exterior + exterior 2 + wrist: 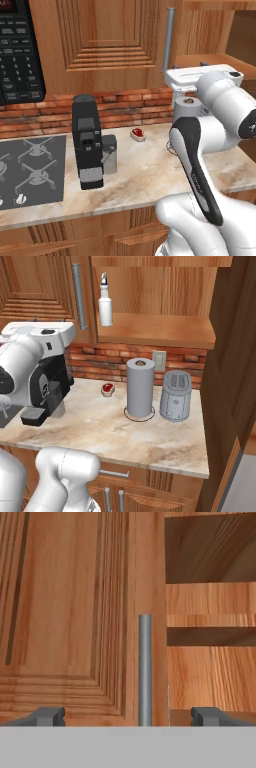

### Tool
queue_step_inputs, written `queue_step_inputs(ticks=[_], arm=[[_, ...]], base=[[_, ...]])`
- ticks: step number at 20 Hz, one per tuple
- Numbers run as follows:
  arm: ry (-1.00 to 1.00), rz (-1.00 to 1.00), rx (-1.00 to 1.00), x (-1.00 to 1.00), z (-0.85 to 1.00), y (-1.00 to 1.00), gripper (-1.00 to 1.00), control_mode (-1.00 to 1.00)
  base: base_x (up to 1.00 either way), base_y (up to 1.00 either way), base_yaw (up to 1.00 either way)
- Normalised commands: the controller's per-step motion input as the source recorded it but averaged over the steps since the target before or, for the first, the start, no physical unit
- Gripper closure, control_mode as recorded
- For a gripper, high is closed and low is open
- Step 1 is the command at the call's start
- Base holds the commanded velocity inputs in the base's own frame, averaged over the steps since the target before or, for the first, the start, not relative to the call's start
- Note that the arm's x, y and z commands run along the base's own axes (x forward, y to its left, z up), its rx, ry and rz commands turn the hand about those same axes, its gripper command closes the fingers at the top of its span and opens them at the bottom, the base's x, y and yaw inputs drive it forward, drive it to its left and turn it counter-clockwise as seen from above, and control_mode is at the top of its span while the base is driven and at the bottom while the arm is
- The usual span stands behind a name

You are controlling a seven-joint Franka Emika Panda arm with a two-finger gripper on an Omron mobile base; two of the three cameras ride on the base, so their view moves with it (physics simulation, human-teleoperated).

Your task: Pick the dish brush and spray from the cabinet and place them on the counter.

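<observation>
between my fingertips [50,716] nothing is held; my gripper [127,717] stands wide open, facing the cabinet [75,612] door's handle [145,667], near but apart. beyond it, the right half is open, and the spray [105,303] stands upright on the shelf [160,331]. i can't see the brush. neither sits on the counter [100,431] yet, so i judge both pickups remain.

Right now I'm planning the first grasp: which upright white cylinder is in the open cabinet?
The spray, slim with a trigger nozzle, on the cabinet shelf; the paper towel roll stands on the counter.
</observation>
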Motion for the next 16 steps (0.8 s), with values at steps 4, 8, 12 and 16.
queue_step_inputs(ticks=[4, 8, 12, 16], arm=[[0.00, 0.00, 0.00, 0.26, 0.00, 0.00, -1.00, -1.00], [-0.03, 0.01, 0.00, 0.26, 0.00, 0.00, -1.00, -1.00], [-0.07, 0.02, 0.01, 0.18, 0.00, 0.00, -1.00, -1.00], [-0.06, 0.02, 0.01, 0.18, 0.00, 0.00, -1.00, -1.00]], base=[[0.00, 0.00, 0.00], [0.00, 0.00, 0.00], [0.00, 0.00, 0.00], [0.00, 0.00, 0.00]])
